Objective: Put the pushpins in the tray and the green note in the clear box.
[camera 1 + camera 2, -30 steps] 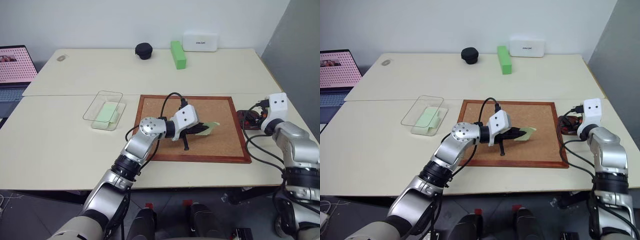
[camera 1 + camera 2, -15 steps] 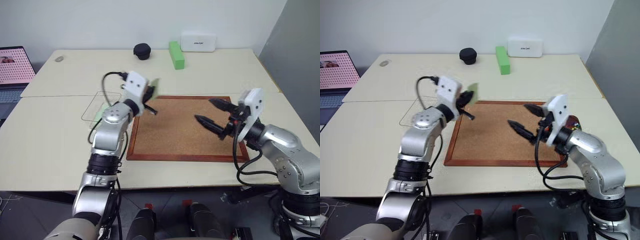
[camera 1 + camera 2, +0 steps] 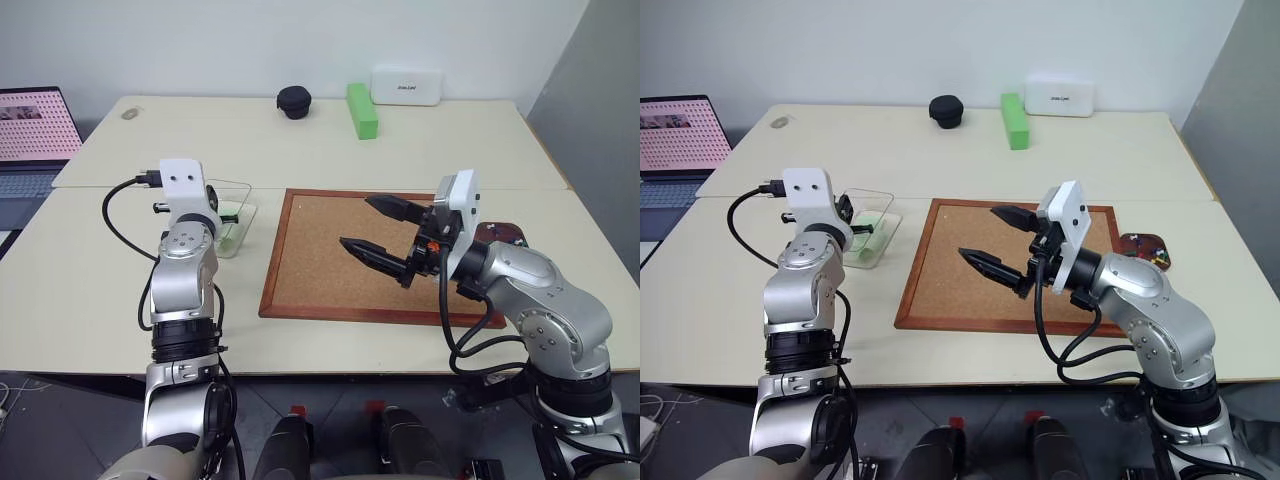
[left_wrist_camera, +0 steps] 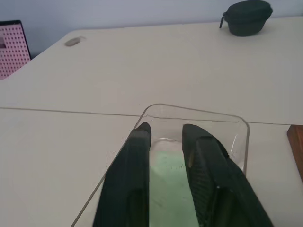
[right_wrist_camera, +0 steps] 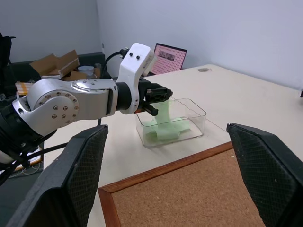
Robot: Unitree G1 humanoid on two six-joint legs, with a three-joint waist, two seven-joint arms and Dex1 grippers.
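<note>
My left gripper (image 3: 226, 206) hovers level over the near end of the clear box (image 3: 238, 190), its fingers (image 4: 137, 156) a small gap apart. A pale green note (image 5: 165, 112) stands on edge just below the fingertips, inside the box. More pale green paper (image 4: 170, 189) lies flat on the bottom. My right gripper (image 3: 358, 222) hangs wide open and empty above the corkboard. The dark red-brown tray (image 3: 1138, 242) sits off the board's right edge behind my right arm. Coloured specks in it look like pushpins (image 3: 1156, 258).
The wood-framed corkboard (image 3: 320, 270) lies in the middle of the table, bare of pins. A bright green block (image 3: 360, 108), a white case (image 3: 407, 85) and a black pouch (image 3: 293, 100) stand at the back. A laptop (image 3: 35, 125) sits at the far left.
My left arm swung from the corkboard to over the clear box with the green note, and its fingers have parted. My right arm came in from the tray to above the board.
</note>
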